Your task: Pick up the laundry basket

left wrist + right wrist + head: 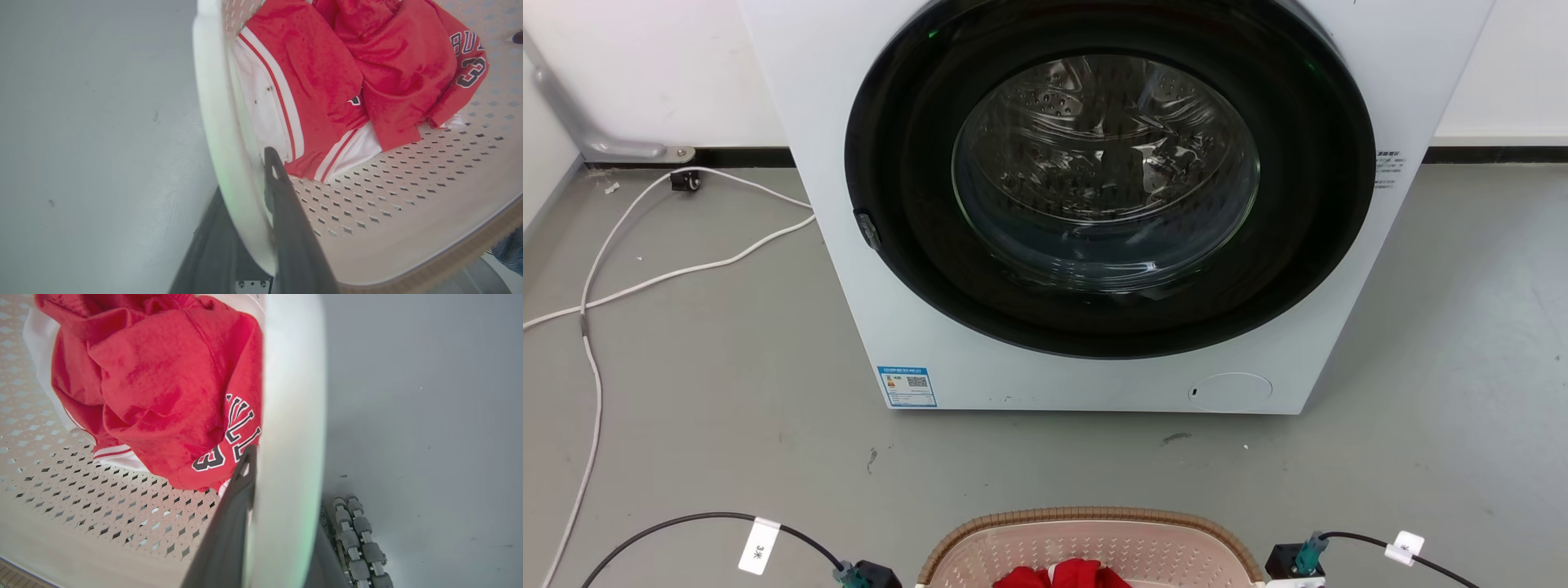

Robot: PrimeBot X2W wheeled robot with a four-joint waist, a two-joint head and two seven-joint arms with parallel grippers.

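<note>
The laundry basket was right in front of us. Our left gripper and right gripper each pinched its white edge (one finger inside, one outside). We thought both should rise together, evenly, keeping it flat.

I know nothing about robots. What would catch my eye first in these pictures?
The white washing machine, with its big dark round door, takes up most of the head view. Below it, at the bottom edge, is the laundry basket, which holds bright red clothes. The left gripper and the right gripper each straddle a white side handle.
</note>
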